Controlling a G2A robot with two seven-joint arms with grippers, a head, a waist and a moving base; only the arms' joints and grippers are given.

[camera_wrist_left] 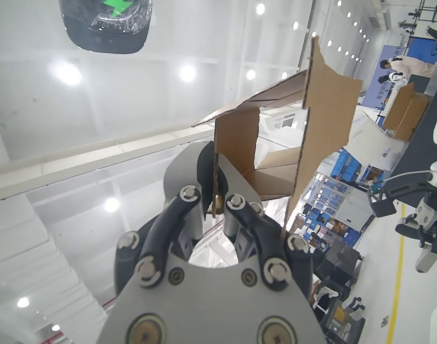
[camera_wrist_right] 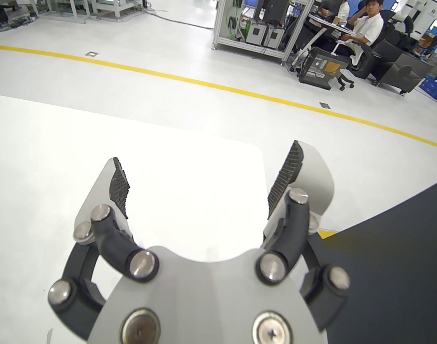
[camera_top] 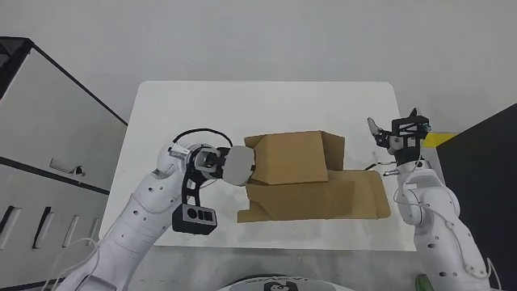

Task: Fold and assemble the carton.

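left gripper (camera_wrist_left: 215, 180) pinched tight on the thin edge of a carton (camera_wrist_left: 329, 109) flap (camera_wrist_left: 236, 134) | flap stands upright in the grip | bigger brown panels fan out past it, corrugated edges showing | ceiling lights (camera_wrist_left: 68, 73) glowing behind

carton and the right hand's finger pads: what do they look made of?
Carton: brown corrugated cardboard, matte, uncoated by the look; fluted layers show along its cut edges. Right hand pads: black, ribbed, probably rubber or a similar soft grip material, mounted on pale shells that look like brushed metal.
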